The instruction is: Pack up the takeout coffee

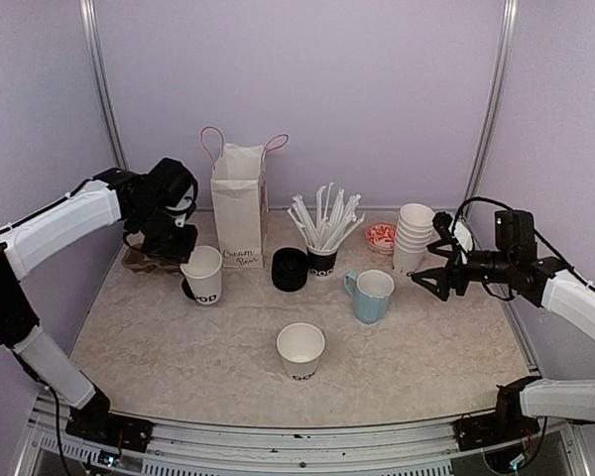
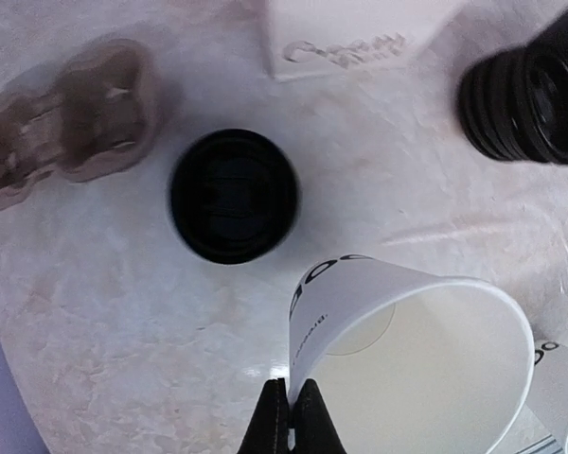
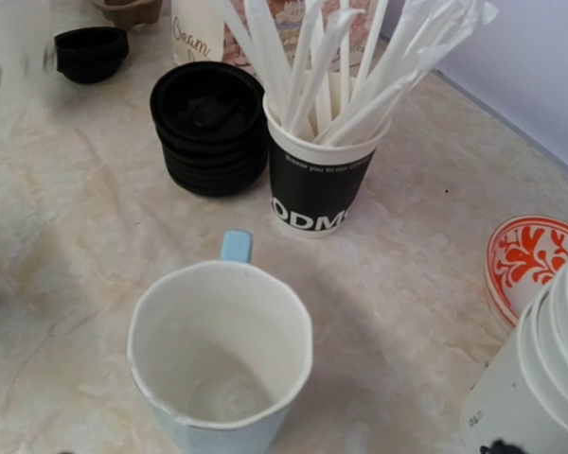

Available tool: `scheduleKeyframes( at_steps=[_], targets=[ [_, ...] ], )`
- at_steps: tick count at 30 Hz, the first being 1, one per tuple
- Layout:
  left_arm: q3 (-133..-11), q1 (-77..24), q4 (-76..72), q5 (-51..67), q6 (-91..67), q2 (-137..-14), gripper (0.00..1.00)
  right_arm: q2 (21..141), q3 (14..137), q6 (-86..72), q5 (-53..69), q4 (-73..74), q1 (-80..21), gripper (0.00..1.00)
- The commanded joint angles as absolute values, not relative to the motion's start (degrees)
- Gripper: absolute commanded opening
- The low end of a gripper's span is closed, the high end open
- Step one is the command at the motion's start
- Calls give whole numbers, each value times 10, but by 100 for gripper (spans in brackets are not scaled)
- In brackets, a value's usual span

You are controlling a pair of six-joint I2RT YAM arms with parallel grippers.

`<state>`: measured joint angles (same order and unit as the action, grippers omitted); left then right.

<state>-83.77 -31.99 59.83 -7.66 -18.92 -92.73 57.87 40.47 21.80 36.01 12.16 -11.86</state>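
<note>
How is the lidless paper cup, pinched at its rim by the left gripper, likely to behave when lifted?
The cup looks empty, so probably very light. The left gripper is shut on one thin wall, so the rim may flex and the cup may hang tilted.

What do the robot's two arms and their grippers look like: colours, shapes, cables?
Both the left arm and the right arm have smooth white shells between bulky black joints. Thin black cables loop beside them. The left gripper and the right gripper are black, each with two slim pointed fingers.
</note>
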Motion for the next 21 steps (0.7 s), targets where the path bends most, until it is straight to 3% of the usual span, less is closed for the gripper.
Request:
scheduleKeyframes(
  at_steps=[1, 11, 17, 21],
  targets=[
    [-813, -228, 632, -96, -173, -854, 0, 581, 403, 224, 372, 114, -112, 78],
    [-735, -28, 530, -70, -186, -842, 0, 572, 402, 227, 373, 118, -113, 78],
    [-712, 25, 474, -33, -178, -877, 0, 574, 401, 228, 379, 122, -113, 78],
    [-710, 32, 468, -27, -176, -898, 7, 578, 403, 230, 379, 121, -113, 77]
  ],
)
